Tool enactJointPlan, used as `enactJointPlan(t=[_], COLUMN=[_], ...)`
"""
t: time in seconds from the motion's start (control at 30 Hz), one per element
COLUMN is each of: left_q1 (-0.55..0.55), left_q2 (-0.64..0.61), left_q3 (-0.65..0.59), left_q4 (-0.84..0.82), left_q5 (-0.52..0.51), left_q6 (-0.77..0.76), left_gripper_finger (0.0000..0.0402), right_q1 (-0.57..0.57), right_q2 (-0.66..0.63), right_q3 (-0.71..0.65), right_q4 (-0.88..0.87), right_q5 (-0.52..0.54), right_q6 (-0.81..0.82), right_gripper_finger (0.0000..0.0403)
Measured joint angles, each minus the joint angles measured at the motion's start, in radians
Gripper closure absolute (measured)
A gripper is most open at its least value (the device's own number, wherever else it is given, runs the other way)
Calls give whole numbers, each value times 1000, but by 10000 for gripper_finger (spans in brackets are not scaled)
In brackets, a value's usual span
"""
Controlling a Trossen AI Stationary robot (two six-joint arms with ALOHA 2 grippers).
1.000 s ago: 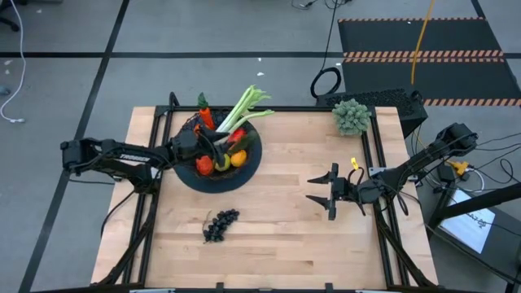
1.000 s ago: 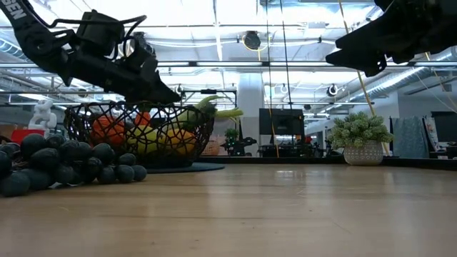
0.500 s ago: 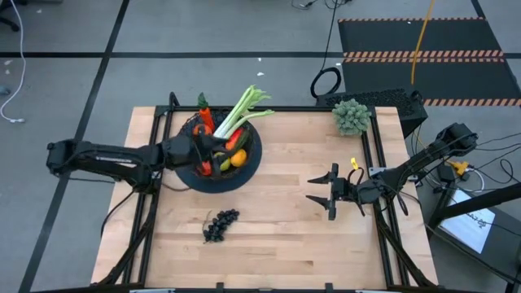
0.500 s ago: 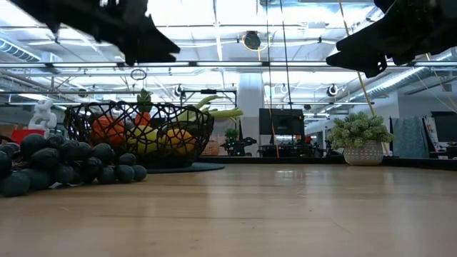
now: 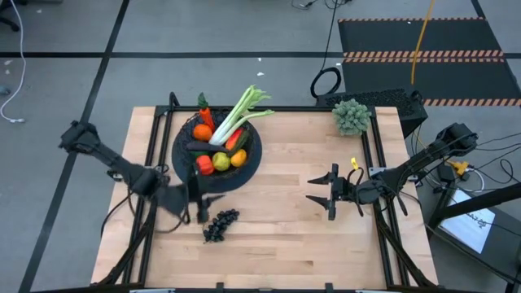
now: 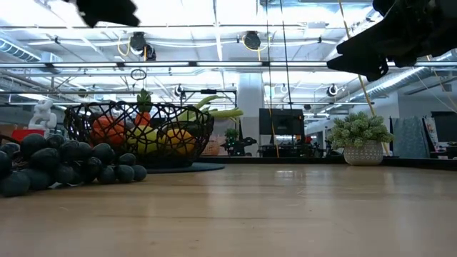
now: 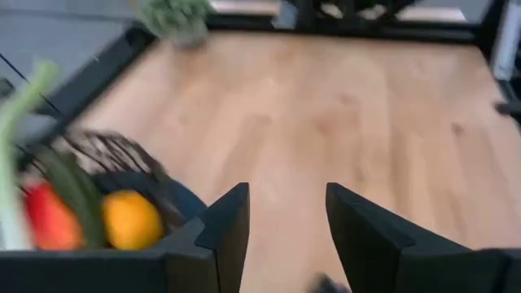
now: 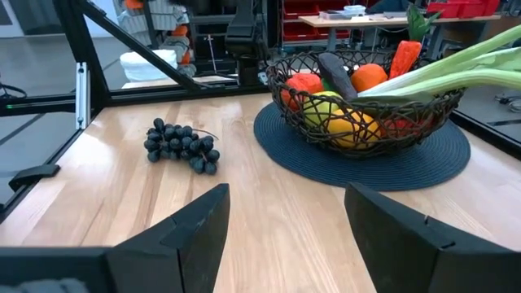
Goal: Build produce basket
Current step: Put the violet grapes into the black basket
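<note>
From above, the basket [image 5: 216, 150] is sitting filled with produce [image 5: 221, 140]; the grapes [image 5: 220, 225] are lying on the table just below it, with the left gripper [image 5: 198, 205] hovering between them, fingers parted and empty. In the right wrist view, the right gripper [image 8: 285, 236] is waiting open, facing the basket.

An industrial lab: exposed ceiling ducts [image 6: 214, 64], hazard-striped floor mat [image 5: 419, 37], and workbenches [image 8: 358, 18] beyond the table.

wooden table [image 5: 293, 228], round mat [image 8: 440, 167], grapes [image 5: 221, 225], potted clump [image 5: 352, 116]
</note>
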Motion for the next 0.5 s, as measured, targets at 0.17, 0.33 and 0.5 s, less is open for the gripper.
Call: enactJointPlan(t=[0.17,0.33,0.5], left_q1=[-158,-253,-319], left_q2=[104,220,334], left_q3=[27,57,108], left_q4=[-94,-167,-268], left_q5=[-20,2,134], left_q6=[-231,-466,-679], left_gripper_finger=[238,238,239], right_q1=[0,0,0], right_q2=[0,0,0], right_q3=[0,0,0], right_q4=[0,0,-7], right_q5=[0,0,0], right_q6=[0,9,22], right_gripper_finger=[165,165,165])
